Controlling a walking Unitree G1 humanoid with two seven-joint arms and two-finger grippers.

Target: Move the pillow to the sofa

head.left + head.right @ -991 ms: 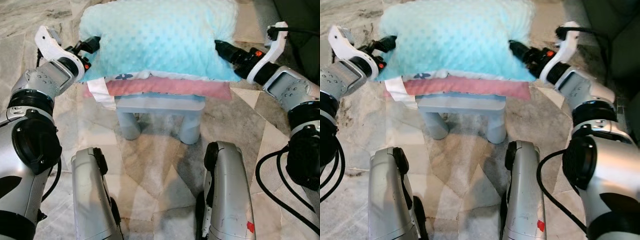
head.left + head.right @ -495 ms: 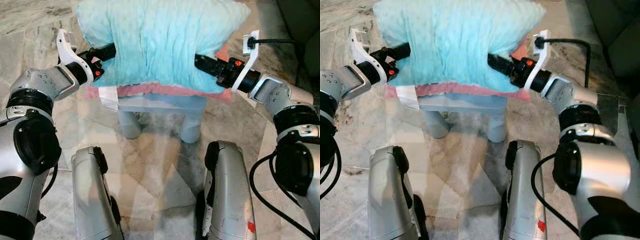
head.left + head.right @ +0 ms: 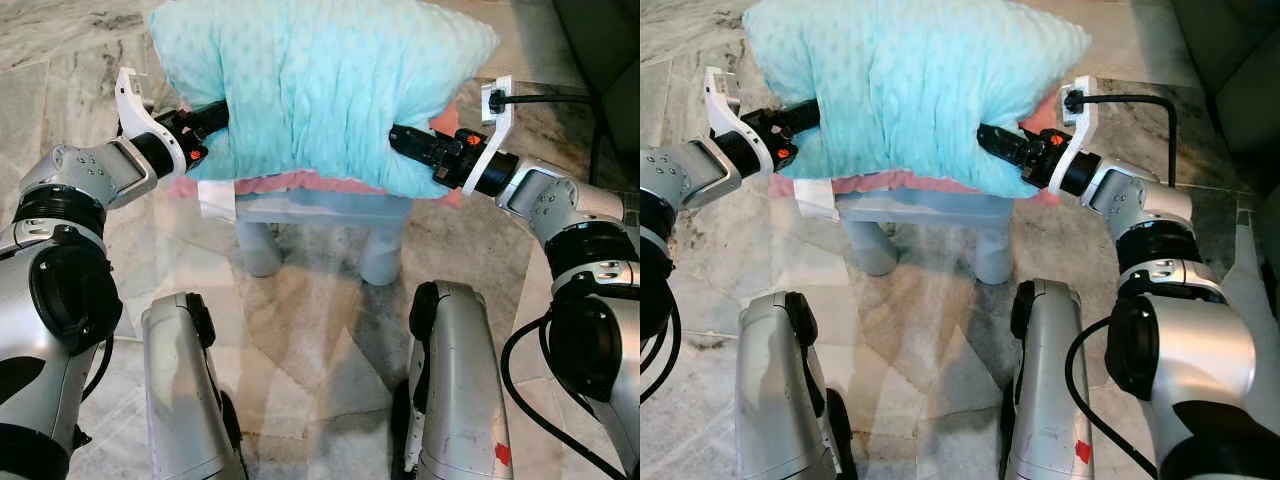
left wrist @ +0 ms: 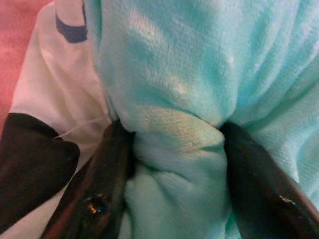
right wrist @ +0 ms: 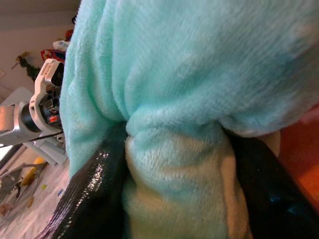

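Left gripper [image 3: 205,118] pinching left edge of turquoise pillow [image 3: 315,90]; right gripper [image 3: 405,140] pinching right edge. Pillow bunched between them, above pink cushion [image 3: 300,183] on grey stool [image 3: 320,210]. Advice: keep both pinches firm, raise evenly, clear cushion before turning toward sofa. Both forearms angled inward, wrists level.

You get bright, even light in both head views, pretty sharp, soft shadows under the stool [image 3: 325,215]. Wrist views are way too close, so the pillow [image 4: 199,89] looks fuzzy.
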